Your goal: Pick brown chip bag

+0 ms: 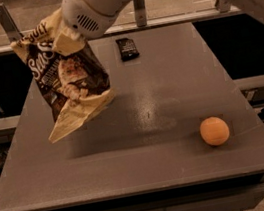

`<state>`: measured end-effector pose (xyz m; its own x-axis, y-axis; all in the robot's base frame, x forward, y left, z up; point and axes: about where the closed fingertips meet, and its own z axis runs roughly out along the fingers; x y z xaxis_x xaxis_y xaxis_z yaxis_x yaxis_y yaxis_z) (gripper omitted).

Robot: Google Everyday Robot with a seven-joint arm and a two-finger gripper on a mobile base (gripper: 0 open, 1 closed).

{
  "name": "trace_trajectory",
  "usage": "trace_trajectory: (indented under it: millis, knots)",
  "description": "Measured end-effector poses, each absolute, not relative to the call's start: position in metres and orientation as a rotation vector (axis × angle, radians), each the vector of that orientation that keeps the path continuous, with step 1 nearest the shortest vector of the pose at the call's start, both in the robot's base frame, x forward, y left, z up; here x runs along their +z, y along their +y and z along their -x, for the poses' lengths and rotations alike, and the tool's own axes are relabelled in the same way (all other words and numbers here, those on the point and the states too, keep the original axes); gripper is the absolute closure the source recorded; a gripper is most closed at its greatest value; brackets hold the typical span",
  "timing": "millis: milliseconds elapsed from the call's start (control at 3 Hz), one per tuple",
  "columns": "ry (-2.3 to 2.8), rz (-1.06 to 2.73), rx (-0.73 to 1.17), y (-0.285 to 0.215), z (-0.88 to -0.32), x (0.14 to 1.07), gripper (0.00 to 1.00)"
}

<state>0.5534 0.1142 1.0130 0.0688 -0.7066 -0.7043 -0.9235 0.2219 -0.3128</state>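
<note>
Camera view: my gripper (67,39) is above the far left corner of the table (173,166), clamped on the crumpled top of the brown chip bag (69,83). The bag hangs clear of the table, tilted, its pale lower end over the table's left side with a shadow beneath it. 1 orange ball (214,131) rests on the table's near right part. 1 dark bar (127,48) lies near the table's far edge.
</note>
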Motion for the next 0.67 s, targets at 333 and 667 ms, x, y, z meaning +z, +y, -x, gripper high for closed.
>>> trace_trajectory:
  millis: [333,667]
  knots:
    - [1.584,1.500,0.317,0.0995,-0.5618,1.0691,1.00]
    - [1.569,1.497,0.309,0.1008,-0.5590,1.0780,1.00]
